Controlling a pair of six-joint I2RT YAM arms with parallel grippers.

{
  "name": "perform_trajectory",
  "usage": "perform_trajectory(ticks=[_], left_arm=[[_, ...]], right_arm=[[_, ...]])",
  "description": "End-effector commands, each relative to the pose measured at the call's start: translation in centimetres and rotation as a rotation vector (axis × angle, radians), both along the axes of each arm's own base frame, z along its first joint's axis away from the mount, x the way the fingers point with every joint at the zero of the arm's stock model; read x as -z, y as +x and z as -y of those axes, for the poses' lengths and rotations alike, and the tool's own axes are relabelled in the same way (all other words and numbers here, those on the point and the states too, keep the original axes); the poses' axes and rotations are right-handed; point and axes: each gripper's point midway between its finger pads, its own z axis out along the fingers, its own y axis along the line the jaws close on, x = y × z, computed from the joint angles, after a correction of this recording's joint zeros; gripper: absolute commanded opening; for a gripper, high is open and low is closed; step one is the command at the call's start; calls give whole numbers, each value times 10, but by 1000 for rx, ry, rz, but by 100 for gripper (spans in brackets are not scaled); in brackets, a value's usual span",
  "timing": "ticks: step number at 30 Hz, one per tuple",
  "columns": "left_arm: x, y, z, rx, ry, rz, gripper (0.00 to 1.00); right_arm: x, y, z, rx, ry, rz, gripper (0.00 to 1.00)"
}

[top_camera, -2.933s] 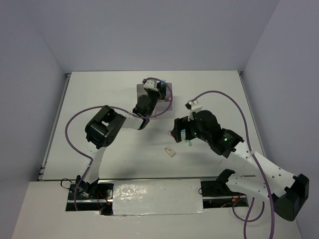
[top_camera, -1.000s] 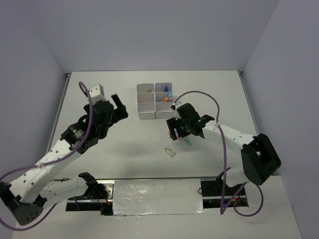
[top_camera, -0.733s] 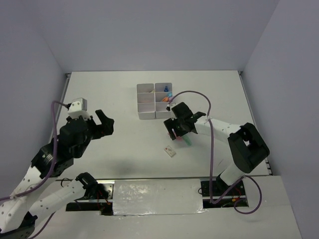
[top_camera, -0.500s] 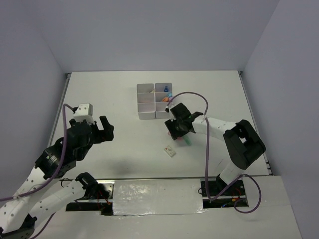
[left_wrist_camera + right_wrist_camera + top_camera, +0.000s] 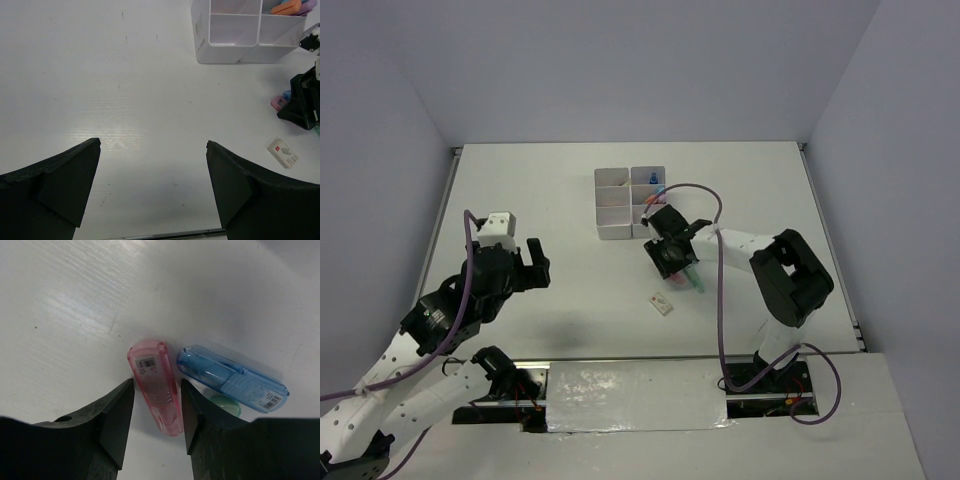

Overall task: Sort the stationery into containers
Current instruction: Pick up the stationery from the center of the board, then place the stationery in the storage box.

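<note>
Right gripper [image 5: 157,383] straddling a translucent pink plastic marker [image 5: 154,387], perhaps touching it, clamping unclear, left gripper [image 5: 153,144] spread wide apart.

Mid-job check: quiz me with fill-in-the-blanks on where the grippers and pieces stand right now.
The right gripper straddles the ___ marker. The left gripper is ___, holding nothing. The containers have ___ compartments. The white eraser lies on the ___.
Missing: pink; open; six; table.

markers [image 5: 156,390] side by side, containers [image 5: 202,30] behind, eraser [image 5: 283,152] before
</note>
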Motion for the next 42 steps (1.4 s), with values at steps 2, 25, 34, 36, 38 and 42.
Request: perform_trajectory(ticks=[2,25,34,36,38,42], left_arm=[[-9,3,-1,-4,-7,40,99],[-15,-3,2,39,-57,91,99],[-20,-6,0,42,-81,120,99],[-22,-7,-1,43,-91,132,99],[-24,-8,1,52,-97,137,99],[-23,-8,2,64,-102,139,99]], right_arm=[[-6,-3,-12,-22,-16,-13,47],[-8,-14,-51,-79,-14,75,0],[-104,2,-85,-314,140,313,0],[-124,6,-95,-387,155,355,0],[-134,7,-105,-492,149,397,0],[-160,31,-127,-615,111,499,0]])
